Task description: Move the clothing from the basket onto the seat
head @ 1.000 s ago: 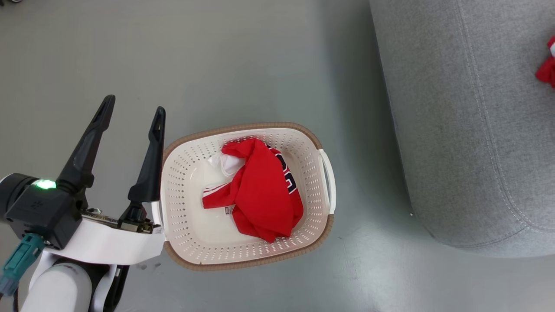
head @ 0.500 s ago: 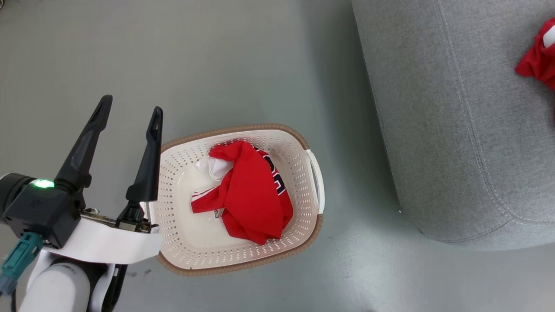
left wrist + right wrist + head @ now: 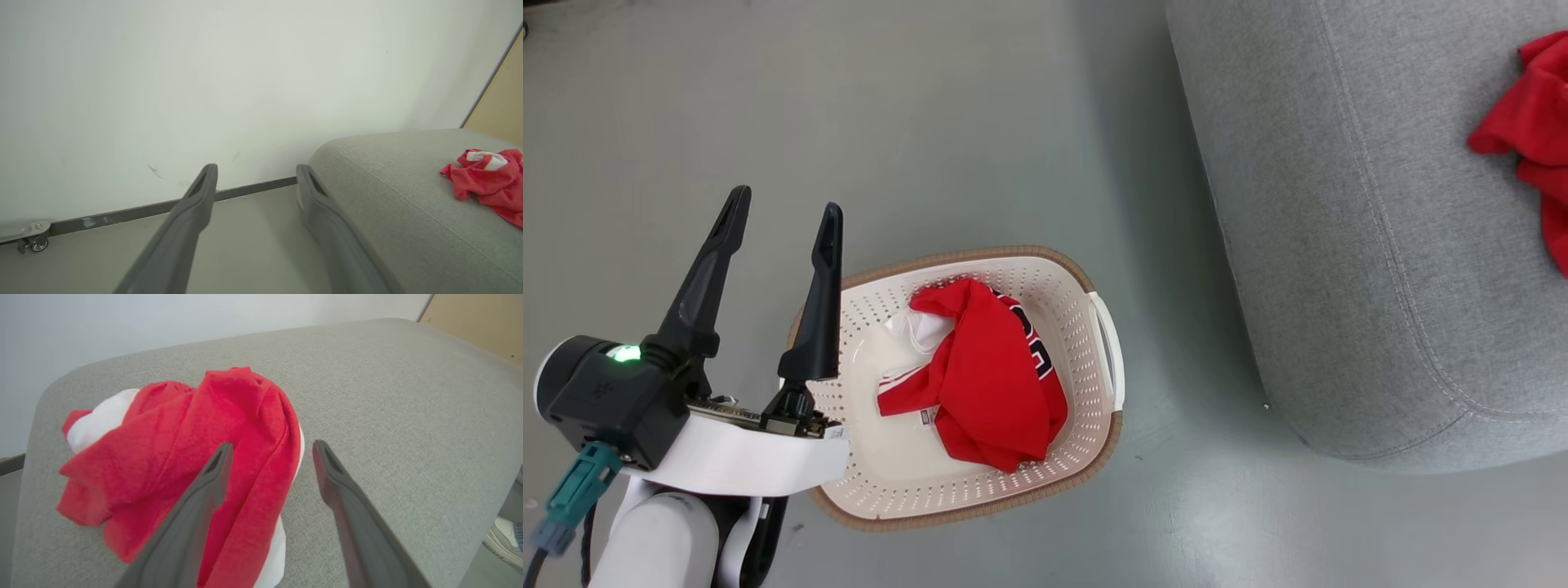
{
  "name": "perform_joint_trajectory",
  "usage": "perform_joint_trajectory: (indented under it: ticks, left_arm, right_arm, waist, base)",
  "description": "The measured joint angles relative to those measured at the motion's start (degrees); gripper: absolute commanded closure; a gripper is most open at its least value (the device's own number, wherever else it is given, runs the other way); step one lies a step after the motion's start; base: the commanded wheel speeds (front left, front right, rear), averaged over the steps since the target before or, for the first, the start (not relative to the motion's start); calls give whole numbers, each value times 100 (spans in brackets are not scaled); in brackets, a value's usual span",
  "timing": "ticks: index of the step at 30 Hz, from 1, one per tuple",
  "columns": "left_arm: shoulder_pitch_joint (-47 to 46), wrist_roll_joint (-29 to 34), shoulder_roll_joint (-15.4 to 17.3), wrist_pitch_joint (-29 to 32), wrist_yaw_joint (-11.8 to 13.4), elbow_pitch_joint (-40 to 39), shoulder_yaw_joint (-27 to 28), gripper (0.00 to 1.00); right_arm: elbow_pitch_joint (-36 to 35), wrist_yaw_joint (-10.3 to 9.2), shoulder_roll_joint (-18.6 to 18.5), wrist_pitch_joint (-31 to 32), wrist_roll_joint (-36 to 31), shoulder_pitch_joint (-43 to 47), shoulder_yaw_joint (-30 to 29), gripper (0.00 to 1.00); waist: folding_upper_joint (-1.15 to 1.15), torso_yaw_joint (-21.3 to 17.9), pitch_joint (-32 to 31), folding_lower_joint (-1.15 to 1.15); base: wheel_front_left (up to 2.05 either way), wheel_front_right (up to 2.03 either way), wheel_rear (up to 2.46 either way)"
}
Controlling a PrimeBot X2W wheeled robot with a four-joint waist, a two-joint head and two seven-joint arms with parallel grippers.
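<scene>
The cream basket stands on the floor with a crumpled red jersey inside, white trim and part of a black number showing. My left gripper hovers open beside the basket's left rim, holding nothing; the left wrist view has the left gripper aimed at the wall. Another piece of red clothing with white trim lies bunched on the grey seat. My right gripper is open just over that heap, its left finger across the cloth. The red clothing lies on the seat's left part.
Grey floor surrounds the basket, with a gap between it and the seat's rounded corner. A white wall with a dark baseboard stands beyond, and a caster wheel sits at its foot. A person's shoe shows beside the seat.
The head camera has swung, shifting basket and seat leftward and bringing more of the red clothing on the seat into view. My right gripper has gone from shut to open.
</scene>
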Motion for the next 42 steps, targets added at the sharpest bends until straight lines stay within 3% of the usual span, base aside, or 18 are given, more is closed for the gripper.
perform_joint_trajectory:
  ticks: [8, 21, 31, 42]
  left_arm:
    - [-18, -38, -152, -280, 47, 324, -18, 0]
    - [-52, -131, -366, -634, 186, 951, 272, 0]
    - [247, -201, -549, -703, 288, 1403, 419, 0]
    - [676, -201, -745, -706, 410, 1726, 560, 0]
  right_arm:
    - [-174, 0, -131, -20, 35, 130, 64, 0]
    - [-1311, 0, -107, -35, 102, 243, 302, 0]
    - [-2084, 0, 299, -47, -135, 617, 453, 0]
    - [-2833, 0, 983, -52, -272, 1204, 817, 0]
  waist:
    - [0, -43, -171, 0]
    - [0, 16, -679, 0]
    - [0, 202, -1192, 0]
    - [0, 479, -1826, 0]
  base:
    - [0, 0, 0]
    - [0, 0, 0]
    - [0, 0, 0]
    - [0, 0, 0]
